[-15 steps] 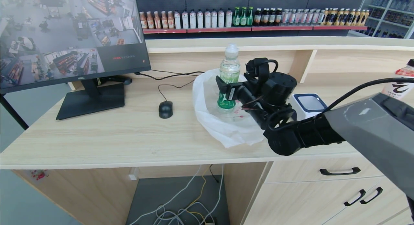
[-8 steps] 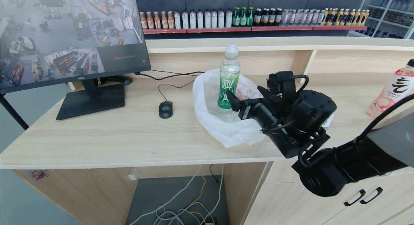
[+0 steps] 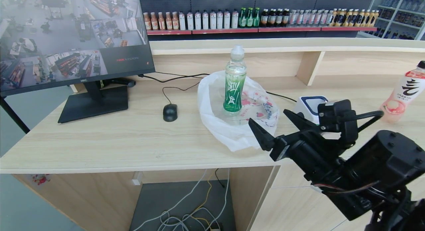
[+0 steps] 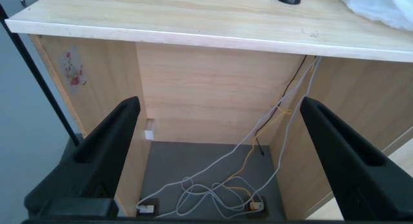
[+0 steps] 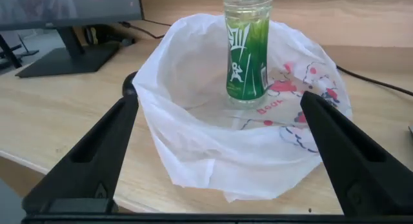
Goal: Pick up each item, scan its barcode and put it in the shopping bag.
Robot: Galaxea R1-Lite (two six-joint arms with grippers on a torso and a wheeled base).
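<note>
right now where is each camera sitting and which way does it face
Head view: on the robot's head, facing forward and down at the wooden counter; the right arm and open right gripper show at lower right.
Left wrist view: on the left wrist, facing the counter's front and the cables beneath; the open left gripper frames it.
Right wrist view: on the right wrist, facing the green bottle standing in the white shopping bag; the right gripper frames it.
Shared: head and right wrist views both show bottle and bag.

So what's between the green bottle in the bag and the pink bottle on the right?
In the head view, a small white scanner stands on the counter between the green bottle and the pink bottle.
</note>
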